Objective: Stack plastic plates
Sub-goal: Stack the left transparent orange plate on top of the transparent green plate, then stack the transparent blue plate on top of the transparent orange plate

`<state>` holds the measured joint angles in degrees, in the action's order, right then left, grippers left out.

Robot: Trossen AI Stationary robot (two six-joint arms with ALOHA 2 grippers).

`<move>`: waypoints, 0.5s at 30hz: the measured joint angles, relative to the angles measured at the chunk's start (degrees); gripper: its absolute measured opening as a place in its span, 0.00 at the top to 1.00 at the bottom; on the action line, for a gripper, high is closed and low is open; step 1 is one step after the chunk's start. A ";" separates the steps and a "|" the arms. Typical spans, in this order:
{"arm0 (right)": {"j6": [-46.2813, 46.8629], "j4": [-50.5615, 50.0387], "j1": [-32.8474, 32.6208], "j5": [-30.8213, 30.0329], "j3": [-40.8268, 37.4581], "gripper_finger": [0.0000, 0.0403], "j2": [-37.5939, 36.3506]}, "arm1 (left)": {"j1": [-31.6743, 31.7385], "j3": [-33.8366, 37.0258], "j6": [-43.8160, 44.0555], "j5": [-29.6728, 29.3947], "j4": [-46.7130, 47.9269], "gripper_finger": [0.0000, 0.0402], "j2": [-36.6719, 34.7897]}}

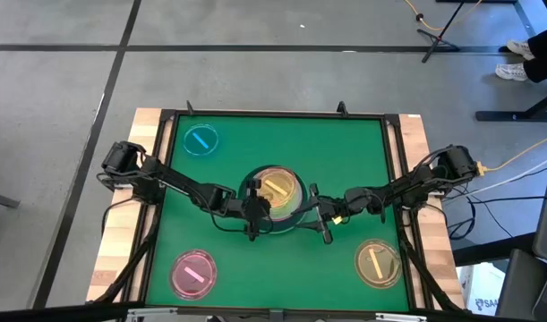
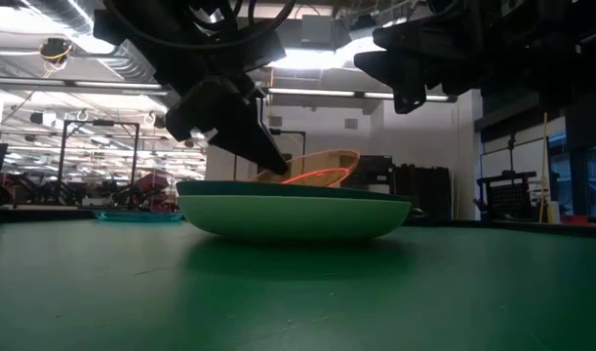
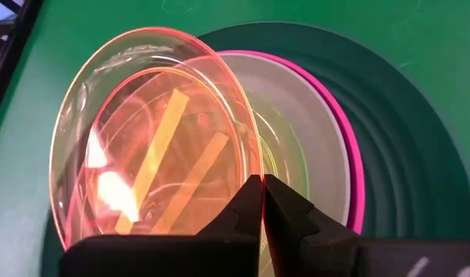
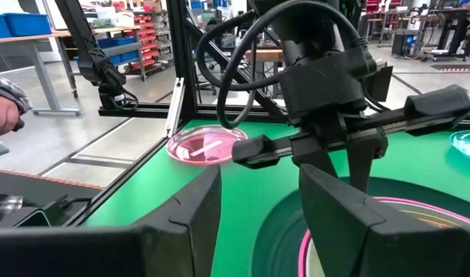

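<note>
The stack (image 1: 277, 190) sits mid-table: a dark green large plate (image 3: 404, 138) in a light green one (image 2: 288, 216), then a pink plate (image 3: 350, 154) and a pale grey-green plate (image 3: 311, 146). A yellowish translucent small plate (image 3: 275, 150) lies on top of them. My left gripper (image 1: 253, 211) is shut on an orange translucent small plate (image 3: 150, 131) with a yellow bar, tilted over the stack. My right gripper (image 4: 258, 223) hovers open at the stack's right-near side, touching nothing. My left gripper pinches the orange plate's rim (image 3: 254, 173) between its two fingers (image 3: 246, 204), on the plate's left-near side. The fingers slant down from the table's left. The plate is tilted (image 2: 322, 166), with its lower edge down behind the dark green rim.
Three more small translucent plates lie apart on the green mat: a blue one (image 1: 201, 140) far left, a pink one (image 1: 193, 273) near left, an amber one (image 1: 378, 261) near right. A black frame (image 1: 273, 114) borders the mat. A person's hand (image 4: 2, 111) shows beyond the table.
</note>
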<state>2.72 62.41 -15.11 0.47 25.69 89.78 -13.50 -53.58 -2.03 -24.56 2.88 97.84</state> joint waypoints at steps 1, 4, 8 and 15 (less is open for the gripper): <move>0.00 0.01 0.00 0.00 0.00 0.58 0.00 | 0.00 0.00 0.01 -0.41 -0.01 0.97 0.00; -0.02 -0.04 0.00 -0.02 0.00 0.58 0.00 | -0.14 0.00 0.01 -1.44 0.01 0.91 0.00; -0.02 -0.23 0.00 -0.02 0.00 0.58 0.00 | -0.35 -0.21 3.26 -1.25 0.23 0.82 -0.09; -0.02 -0.48 0.00 -0.05 0.00 0.58 0.02 | -2.62 -2.67 4.93 -0.22 2.92 0.72 -3.11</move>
<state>2.70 61.93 -15.11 0.42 25.69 89.80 -16.12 -56.25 2.89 -24.78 5.80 94.73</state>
